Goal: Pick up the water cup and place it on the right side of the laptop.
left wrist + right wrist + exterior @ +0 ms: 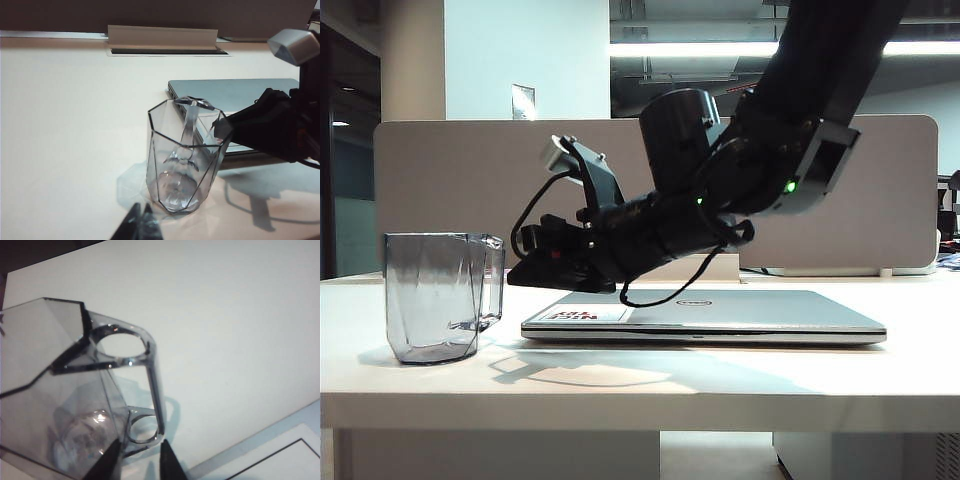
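The water cup (pixel 442 295) stands upright near the front left edge of the bench (pixel 640 385), empty as far as can be seen, with its side handle turned toward the laptop (pixel 705 315). The laptop lies closed just beside it, further along toward the bench's right end, its lid carrying a white sticker with red print.

The right gripper (pixel 136 460) hangs low over the laptop's left end, reaching across toward the cup. In the right wrist view its 2 jaws stand partly apart, their tips lined up with the lower loop of the handle (pixel 145 385) and not touching it yet. To do this step well, I would ease the jaws straight in so that 1 tip passes each side of the handle's upright bar, then close only when the bar sits deep between them; a shallow pinch on slick faceted plastic may let the cup swing or slip. Come in level, so no tip nudges the cup wall and slides it away.

The left gripper (pixel 140 225) hangs above the bench on the cup's near side; only its dark tips show, its jaws shut on nothing.
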Available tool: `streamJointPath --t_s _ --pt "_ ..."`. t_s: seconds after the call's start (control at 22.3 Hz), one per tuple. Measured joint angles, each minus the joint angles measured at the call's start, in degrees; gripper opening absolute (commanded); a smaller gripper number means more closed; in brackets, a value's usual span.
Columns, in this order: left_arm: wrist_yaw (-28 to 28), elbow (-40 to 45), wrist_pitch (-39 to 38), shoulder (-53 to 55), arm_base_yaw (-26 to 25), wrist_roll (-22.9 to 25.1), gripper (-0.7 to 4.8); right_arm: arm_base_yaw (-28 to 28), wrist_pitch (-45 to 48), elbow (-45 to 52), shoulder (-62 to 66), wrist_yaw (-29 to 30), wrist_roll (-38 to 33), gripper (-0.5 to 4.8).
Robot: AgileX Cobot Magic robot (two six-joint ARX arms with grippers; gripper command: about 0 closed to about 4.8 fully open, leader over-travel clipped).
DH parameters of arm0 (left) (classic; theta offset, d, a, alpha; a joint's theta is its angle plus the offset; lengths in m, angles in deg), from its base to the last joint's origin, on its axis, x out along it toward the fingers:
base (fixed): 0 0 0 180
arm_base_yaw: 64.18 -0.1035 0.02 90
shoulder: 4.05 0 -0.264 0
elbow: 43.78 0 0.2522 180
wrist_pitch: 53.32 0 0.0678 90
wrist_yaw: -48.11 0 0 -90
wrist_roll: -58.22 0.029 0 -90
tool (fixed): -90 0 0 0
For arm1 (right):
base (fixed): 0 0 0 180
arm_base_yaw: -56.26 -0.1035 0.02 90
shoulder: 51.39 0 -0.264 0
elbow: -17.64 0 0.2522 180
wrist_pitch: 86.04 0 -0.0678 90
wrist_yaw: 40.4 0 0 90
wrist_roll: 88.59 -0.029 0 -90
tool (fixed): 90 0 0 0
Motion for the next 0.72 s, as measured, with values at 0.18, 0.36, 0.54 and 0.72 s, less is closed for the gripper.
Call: streamJointPath --t_s 0.18,0.36,0.54,0.72 --pt "0.0 0.0 0.0 0.0 0.0 0.0 -0.04 -0.1 1.3 -1.4 1.1 0.0 -0.7 1.32" --pt "0.0 0.0 0.0 0.0 0.0 0.0 -0.04 -0.2 1.6 -3.8 2.9 0.0 -2.6 2.35" --pt "0.0 0.0 0.0 0.0 0.0 0.0 -0.04 -0.2 1.5 -4.3 3.6 -0.1 -3.9 2.34" --pt "0.0 0.0 0.0 0.0 0.0 0.0 -0.04 -0.4 1.5 -4.3 3.7 -2.7 -4.1 2.34"
